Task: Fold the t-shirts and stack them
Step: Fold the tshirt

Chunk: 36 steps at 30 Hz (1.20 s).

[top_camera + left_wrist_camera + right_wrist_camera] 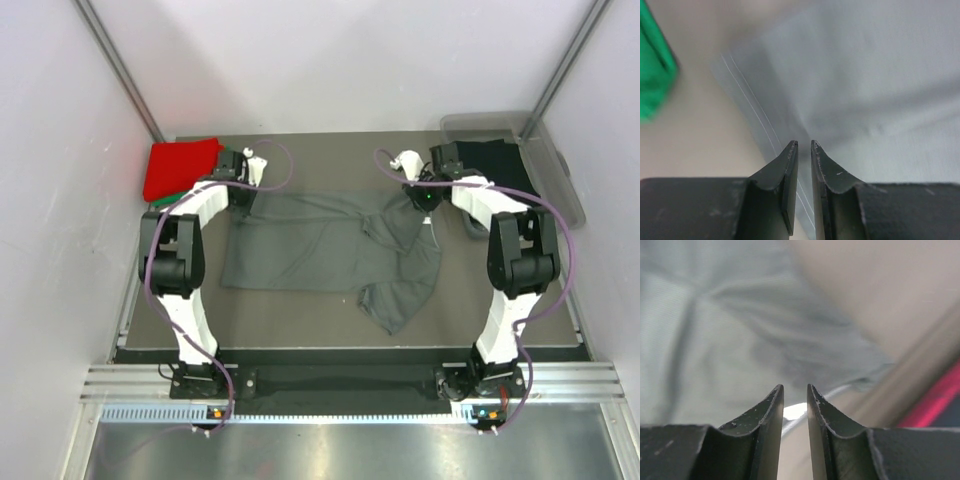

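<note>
The left gripper [803, 145] and right gripper [795, 387], each closed to a thin slit, are at the far edge of the dark grey shirt [300, 250]. No cloth is pinched yet. The first fold is not yet in hand, and next that edge needs gripping and carrying nearward evenly. The red shirt [180, 168] lies beyond the left gripper.

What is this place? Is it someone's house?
Probably a robot lab booth, not a home: plain white walls box in the table, a left arm and right arm sit on a metal rail, with a dark grey t-shirt.
</note>
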Tool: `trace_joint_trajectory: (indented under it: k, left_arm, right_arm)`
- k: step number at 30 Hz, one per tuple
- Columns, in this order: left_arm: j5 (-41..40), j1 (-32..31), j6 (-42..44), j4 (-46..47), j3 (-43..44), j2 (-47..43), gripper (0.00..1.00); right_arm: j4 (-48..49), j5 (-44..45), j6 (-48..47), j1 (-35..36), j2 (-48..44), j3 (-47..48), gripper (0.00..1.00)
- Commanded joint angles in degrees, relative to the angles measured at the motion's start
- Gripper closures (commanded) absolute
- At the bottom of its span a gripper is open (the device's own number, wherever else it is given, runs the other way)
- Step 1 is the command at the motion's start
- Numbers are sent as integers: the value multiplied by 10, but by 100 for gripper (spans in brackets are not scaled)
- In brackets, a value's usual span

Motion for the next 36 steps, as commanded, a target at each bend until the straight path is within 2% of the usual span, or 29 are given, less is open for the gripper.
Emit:
trace_joint_trajectory:
  k: [1,9,13,18,19,22,23,25,28,32,36]
  left_arm:
    - [0,3,8,-11,71,37,78]
    - [43,8,-5,-68,167,139,79]
    - [37,9,-12,-82,186,163,79]
    - [11,22,-15,-82,185,167,77]
    - [30,26,-16,-80,182,161,72]
    - [66,43,-28,-49,135,89,44]
    - [100,49,-36,-41,117,51,43]
    - [110,49,-51,-32,104,18,41]
    - [115,72,-84,-42,100,-9,41]
    - [135,84,-105,-92,134,26,50]
    - [158,93,-121,-123,151,57,53]
  right_arm:
    - [33,26,6,-19,15,60,74]
    - [29,10,0,-31,18,46,75]
    - [47,10,11,-31,3,23,73]
    - [47,20,23,-41,23,40,68]
    - [43,14,27,-42,23,44,68]
    - [42,1,39,-45,15,44,67]
    - [41,-4,41,-46,11,39,66]
    - [43,-8,44,-45,2,33,66]
    - [48,-15,48,-45,-10,17,66]
    - [48,-21,52,-45,-19,-1,65]
    - [44,-19,45,-44,-32,-8,65]
